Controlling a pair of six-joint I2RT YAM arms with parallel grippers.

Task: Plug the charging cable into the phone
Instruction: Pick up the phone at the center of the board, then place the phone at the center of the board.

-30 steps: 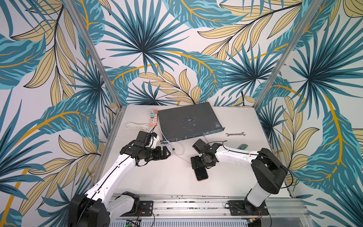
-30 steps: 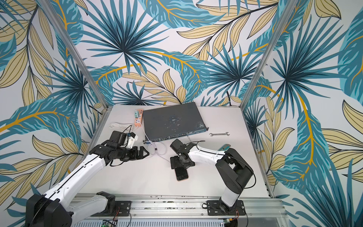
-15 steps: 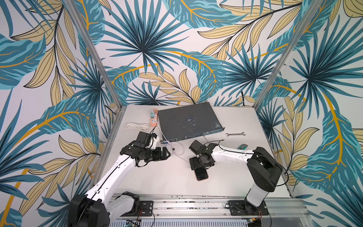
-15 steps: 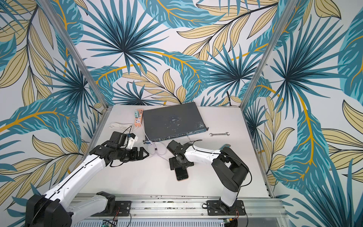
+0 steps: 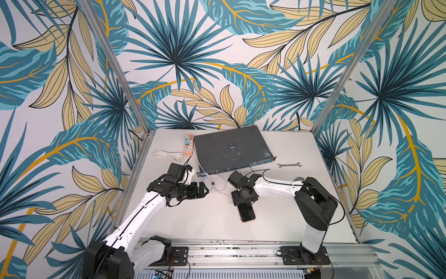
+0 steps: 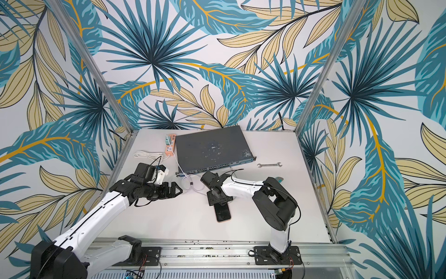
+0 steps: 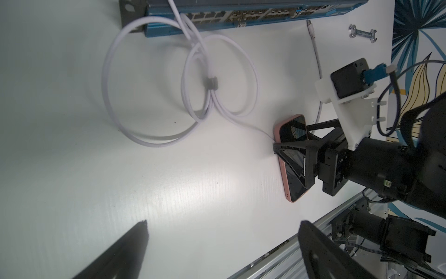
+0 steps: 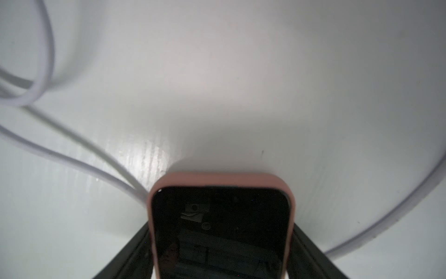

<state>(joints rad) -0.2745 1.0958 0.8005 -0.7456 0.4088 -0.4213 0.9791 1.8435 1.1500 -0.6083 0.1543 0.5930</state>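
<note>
Toward the desk's (image 5: 193, 224) front edge, in both top views, the phone (image 5: 247, 213) (image 6: 223, 213) lies flat, screen up. Its long axis runs front to back, and its far end sits under the right claw (image 5: 242, 200) (image 6: 218, 200). The charging cable (image 5: 213, 182) lies in tied coils between the claws, before the network switch (image 5: 229, 149). The left claw (image 5: 205, 190) stands beside the coils, spread wide and empty.

The left wrist view shows the connector tip (image 7: 309, 24) lying free, pointing at the switch, apart from the phone (image 7: 293, 130).

The right wrist view shows black fingers (image 8: 135, 246) flanking the phone (image 8: 220, 229) along its long sides. Whether they press it, I cannot tell. The charging cable (image 8: 72, 159) meets one corner.
</note>
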